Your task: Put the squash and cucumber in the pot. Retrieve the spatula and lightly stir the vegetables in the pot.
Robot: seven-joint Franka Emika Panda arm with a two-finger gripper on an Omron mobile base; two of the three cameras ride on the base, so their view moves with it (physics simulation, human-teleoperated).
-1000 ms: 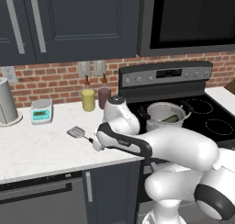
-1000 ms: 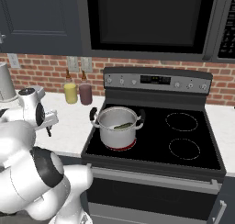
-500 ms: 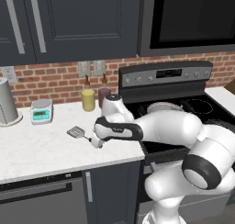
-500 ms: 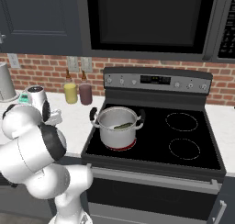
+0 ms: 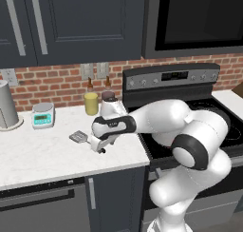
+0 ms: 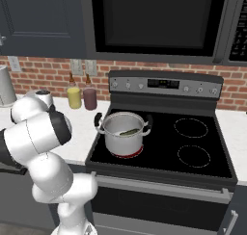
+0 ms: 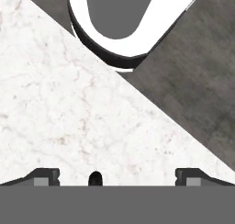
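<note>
Two fingertips of the gripper (image 7: 117,176) stood spread wide over the white counter (image 5: 42,157), above the handle of the spatula (image 5: 79,137) lying flat there, while farther right the pot (image 6: 124,132) sat on the stove's near left burner with the cucumber (image 6: 129,131) inside.

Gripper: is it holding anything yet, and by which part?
Nothing is held. The gripper is open over the spatula's handle, its fingertips wide apart; the spatula lies on the counter under the hand.
</note>
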